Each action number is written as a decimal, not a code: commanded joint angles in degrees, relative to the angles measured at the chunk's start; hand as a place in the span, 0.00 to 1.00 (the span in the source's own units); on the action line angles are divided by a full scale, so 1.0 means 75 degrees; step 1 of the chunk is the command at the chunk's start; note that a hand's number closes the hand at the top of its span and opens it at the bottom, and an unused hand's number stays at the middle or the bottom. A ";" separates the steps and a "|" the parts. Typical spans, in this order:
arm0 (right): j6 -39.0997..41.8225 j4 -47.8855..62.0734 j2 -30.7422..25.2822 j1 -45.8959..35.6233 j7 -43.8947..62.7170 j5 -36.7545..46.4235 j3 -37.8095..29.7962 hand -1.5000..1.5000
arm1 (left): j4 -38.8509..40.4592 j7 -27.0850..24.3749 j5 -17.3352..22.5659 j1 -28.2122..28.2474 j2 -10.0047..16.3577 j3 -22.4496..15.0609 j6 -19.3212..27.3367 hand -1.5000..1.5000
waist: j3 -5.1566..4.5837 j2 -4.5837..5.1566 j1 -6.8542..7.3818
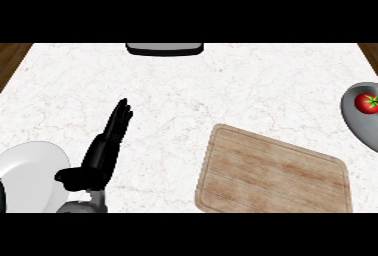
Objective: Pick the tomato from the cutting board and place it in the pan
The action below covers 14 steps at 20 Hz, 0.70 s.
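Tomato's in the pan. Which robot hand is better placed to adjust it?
Right, likely: the pan and tomato sit at the counter's right edge, its side, though the right robot hand is out of view. The left robot hand rests open far left, beyond the cutting board.

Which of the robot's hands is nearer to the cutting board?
Left, as far as the view shows. The left hand rests open, fingers up, to the left of the cutting board, apart from it. The right hand is not in view, so its place cannot be told.

No readable text or labels anywhere.
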 commanded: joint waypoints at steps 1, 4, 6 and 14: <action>0.0840 -0.0094 0.0096 0.0549 -0.1132 0.0000 0.0181 0.00 | -0.0069 -0.0101 -0.0042 0.0367 0.0023 -0.0133 -0.0096 0.50 | -0.0006 -0.0020 0.0004; 0.0558 -0.0169 0.0382 0.0474 -0.1255 -0.0015 0.0290 0.00 | 0.0173 -0.0111 -0.0097 0.0087 -0.0128 -0.0128 0.0019 0.50 | 0.0000 -0.0009 0.0011; 0.0801 -0.0153 -0.0034 0.0243 -0.0756 -0.0143 0.0279 0.00 | -0.0365 0.0044 -0.0053 0.0516 -0.0059 -0.0244 -0.0058 0.50 | -0.0006 -0.0029 0.0066; 0.0489 -0.0140 0.0044 0.0815 -0.1329 -0.0141 0.0562 0.00 | -0.0086 -0.0042 0.0064 0.0032 0.0118 0.0097 -0.0217 0.50 | -0.0003 -0.0018 0.0003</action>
